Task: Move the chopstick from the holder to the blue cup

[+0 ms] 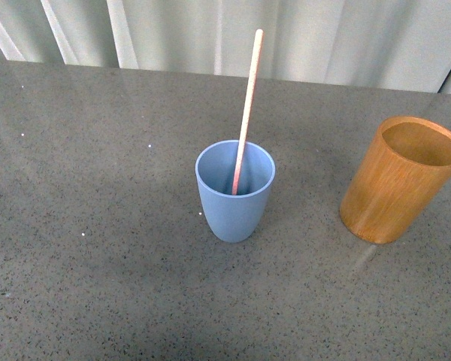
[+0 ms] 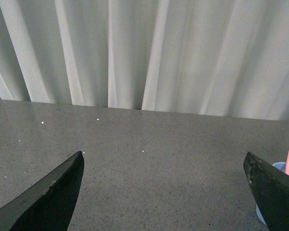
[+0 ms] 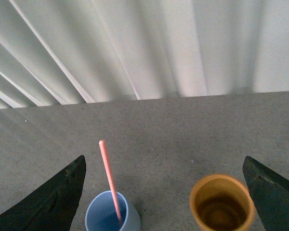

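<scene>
The front view shows no part of the robot. In each wrist view only two fingers show.

The left gripper (image 2: 164, 192) has fingers (image 2: 48, 197) that are matte black and wedge-shaped, broad at the base and narrowing to a blunt, slightly rounded tip. Their inner edges are faintly rough and chipped, with small pale flecks along the rim.

The right gripper (image 3: 166, 192) has fingers (image 3: 50, 199) of the same black, wedge-like form, with a slightly grainy surface and a lighter worn line along the edge. No cables, screws or markings are visible on either pair.
</scene>
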Robot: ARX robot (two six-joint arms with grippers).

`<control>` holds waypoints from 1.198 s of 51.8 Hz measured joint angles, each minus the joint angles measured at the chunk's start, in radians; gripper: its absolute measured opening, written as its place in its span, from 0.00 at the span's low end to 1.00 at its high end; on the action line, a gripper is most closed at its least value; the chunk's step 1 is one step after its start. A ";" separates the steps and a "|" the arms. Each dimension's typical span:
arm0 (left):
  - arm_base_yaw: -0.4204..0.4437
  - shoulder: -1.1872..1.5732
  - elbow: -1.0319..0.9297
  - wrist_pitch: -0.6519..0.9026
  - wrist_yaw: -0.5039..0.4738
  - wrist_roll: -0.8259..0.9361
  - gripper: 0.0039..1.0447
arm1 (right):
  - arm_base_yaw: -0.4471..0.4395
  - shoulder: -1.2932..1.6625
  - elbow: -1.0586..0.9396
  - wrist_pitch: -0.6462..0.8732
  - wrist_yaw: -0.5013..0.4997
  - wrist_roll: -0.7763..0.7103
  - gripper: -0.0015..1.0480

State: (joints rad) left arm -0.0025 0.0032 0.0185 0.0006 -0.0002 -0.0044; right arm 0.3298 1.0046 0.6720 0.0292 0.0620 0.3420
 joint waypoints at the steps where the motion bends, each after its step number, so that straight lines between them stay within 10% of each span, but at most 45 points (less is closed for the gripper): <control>1: 0.000 0.000 0.000 0.000 0.000 0.000 0.94 | -0.023 -0.023 -0.009 -0.011 -0.013 -0.001 0.90; 23: 0.000 0.000 0.000 0.000 0.000 0.000 0.94 | -0.723 -0.479 -0.386 -0.109 -0.018 -0.200 0.90; 27: 0.000 0.000 0.000 0.000 -0.001 0.000 0.94 | -0.810 -0.534 -0.488 0.103 -0.290 -0.268 0.80; 32: 0.000 0.001 0.000 0.000 -0.001 0.000 0.94 | -0.765 -0.606 -0.553 0.232 -0.472 -0.314 0.62; 49: 0.000 -0.001 0.000 0.000 0.000 0.000 0.94 | -0.535 -0.780 -0.614 0.140 -0.256 -0.341 0.01; 62: 0.000 -0.002 0.000 0.000 -0.002 0.000 0.94 | -0.357 -0.991 -0.647 -0.028 -0.071 -0.339 0.01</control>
State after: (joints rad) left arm -0.0025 0.0017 0.0185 0.0006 -0.0025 -0.0044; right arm -0.0273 0.0135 0.0254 0.0013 -0.0090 0.0032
